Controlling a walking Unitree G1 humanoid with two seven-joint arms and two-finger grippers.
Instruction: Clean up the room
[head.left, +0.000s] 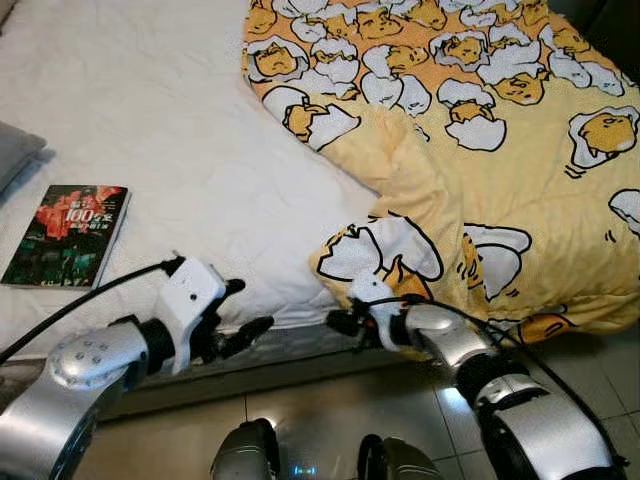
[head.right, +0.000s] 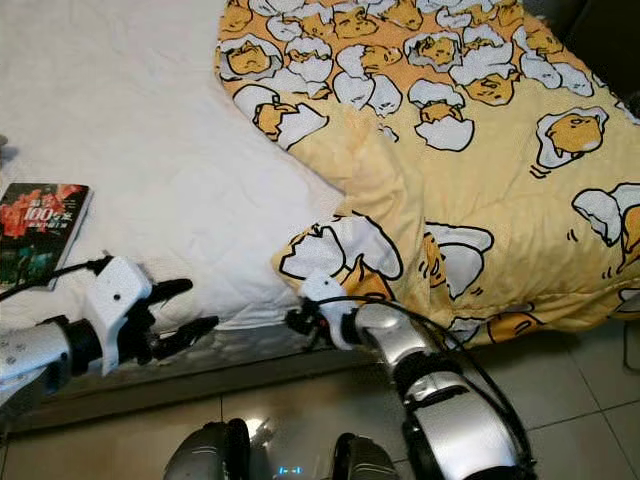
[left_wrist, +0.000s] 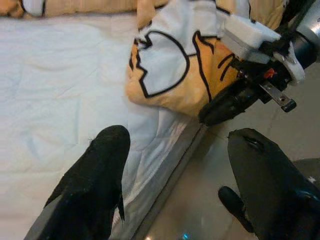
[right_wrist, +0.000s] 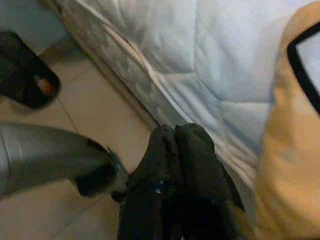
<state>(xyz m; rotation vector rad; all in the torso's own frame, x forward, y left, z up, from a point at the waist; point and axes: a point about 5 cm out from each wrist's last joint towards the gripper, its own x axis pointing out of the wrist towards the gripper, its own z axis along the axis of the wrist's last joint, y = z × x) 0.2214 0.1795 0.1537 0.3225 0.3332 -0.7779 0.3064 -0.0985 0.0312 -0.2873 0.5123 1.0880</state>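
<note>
From the head cameras we're standing at the side of the bed, looking down at a white quilted mattress cover with a soft stitched pattern. The yellow blanket is bunched over the right half, thick and puffy, printed with cartoon egg characters outlined in black. Its near corner flops at the mattress edge, which is probably why both arms are held low and forward right there. Our left gripper hovers just off the bed edge with its two black fingers spread apart, nothing between them. Our right gripper sits just below that blanket corner, pointing toward the left one. A paperback book with a glossy dark cover lies flat on the sheet off to the left, well apart from the blanket, and a bit of grey pillow pokes in at the far left. The floor is pale glossy tile.

In the left wrist view the fingers are wide open, matte black and rubbery-looking, framing the folded blanket corner and the right gripper beside it. The corner looks like padded fabric that'll squash easily.

The right wrist view shows its fingers pressed together, closed on nothing we can make out, aimed along the mattress's grey side panel, yellow fabric just beside them.

Our guess: grabbing that corner comes next.
</note>
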